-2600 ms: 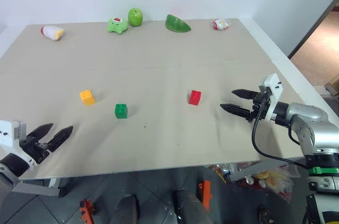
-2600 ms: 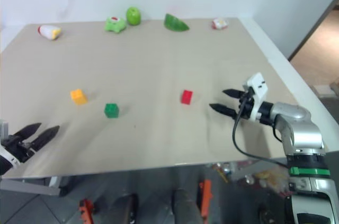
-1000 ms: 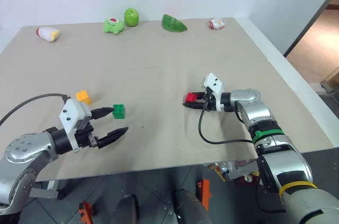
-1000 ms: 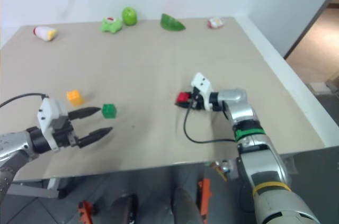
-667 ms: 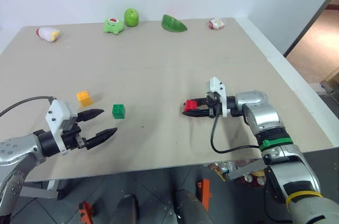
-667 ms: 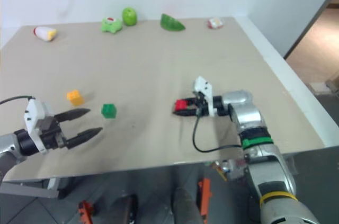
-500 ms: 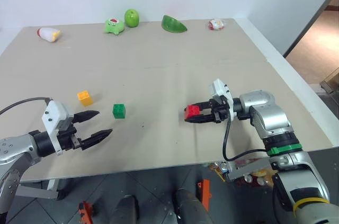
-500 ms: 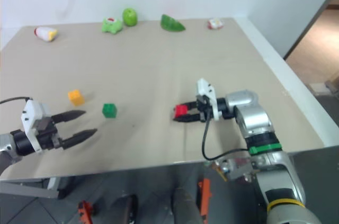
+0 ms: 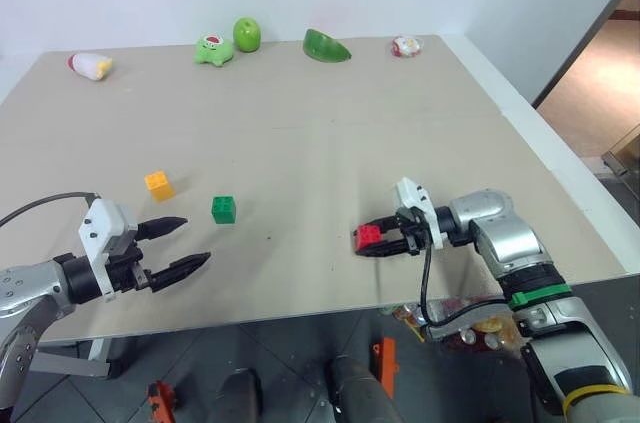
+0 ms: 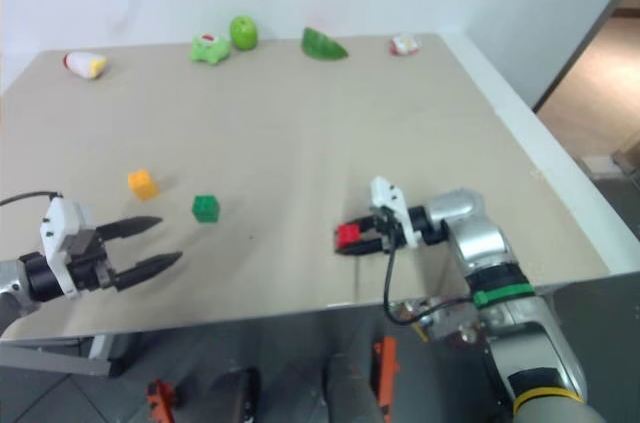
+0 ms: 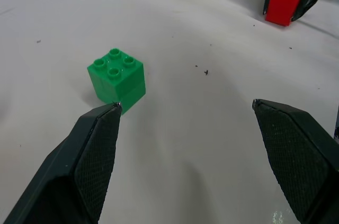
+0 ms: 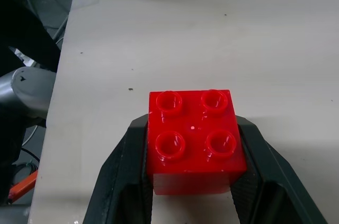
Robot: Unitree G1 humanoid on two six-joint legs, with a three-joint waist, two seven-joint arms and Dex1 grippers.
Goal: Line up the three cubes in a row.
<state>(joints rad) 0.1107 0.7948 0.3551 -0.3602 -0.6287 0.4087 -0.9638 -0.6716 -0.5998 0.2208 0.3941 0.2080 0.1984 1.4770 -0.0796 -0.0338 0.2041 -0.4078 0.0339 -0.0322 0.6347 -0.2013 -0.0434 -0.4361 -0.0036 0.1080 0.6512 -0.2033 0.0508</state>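
Four studs atop red cube (image 12: 195, 140), end effector (image 12: 193, 181) clamped

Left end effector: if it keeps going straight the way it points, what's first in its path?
Probably bare table. The open left end effector aims just past the green cube, which sits off its left finger; depth is uncertain.

Black, tapering fingers (image 11: 95, 166) with a cross-hatched texture are seen on both grippers. Behind the fingers of the right gripper (image 9: 385, 240) a white block and a looping black cable are mounted; further back, silver-grey arm shells, with a green band and possibly a yellow one.
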